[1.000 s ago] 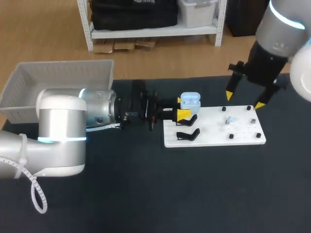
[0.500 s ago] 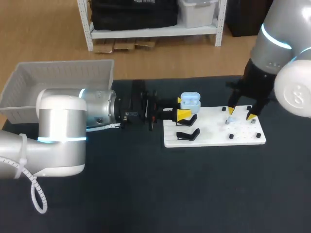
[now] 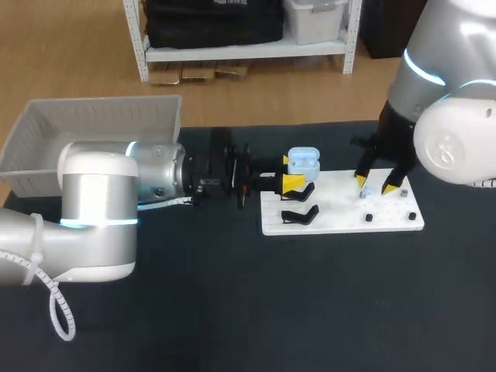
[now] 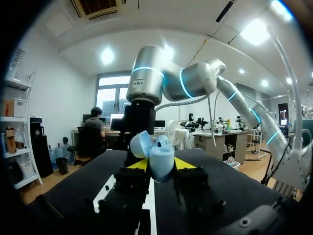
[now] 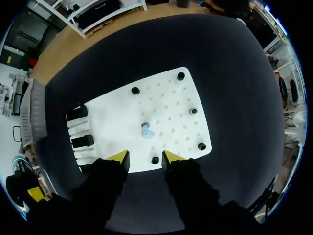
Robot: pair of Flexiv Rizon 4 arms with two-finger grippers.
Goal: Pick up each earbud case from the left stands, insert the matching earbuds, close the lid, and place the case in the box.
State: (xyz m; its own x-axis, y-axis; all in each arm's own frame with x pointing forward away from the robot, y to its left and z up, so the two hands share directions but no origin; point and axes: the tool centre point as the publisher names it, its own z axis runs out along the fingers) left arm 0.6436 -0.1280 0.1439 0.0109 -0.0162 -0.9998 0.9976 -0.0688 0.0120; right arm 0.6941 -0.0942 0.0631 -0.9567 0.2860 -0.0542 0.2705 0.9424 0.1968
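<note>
A light blue earbud case with its lid up is held over the left end of the white board. My left gripper is shut on it. In the left wrist view the case sits between the yellow fingertips of the left gripper. A small light blue earbud lies on the board. My right gripper hovers right over it, open. In the right wrist view the earbud lies just ahead of the right gripper, with nothing between the fingers.
Three black stands occupy the board's left part. Small black pegs dot its right part, one peg close to the right fingertips. A grey basket stands at the table's back left.
My right gripper has come down and to the left, from beyond the board's far right corner to just above the earbud, and its fingers have narrowed. The left arm and the case have kept still.
</note>
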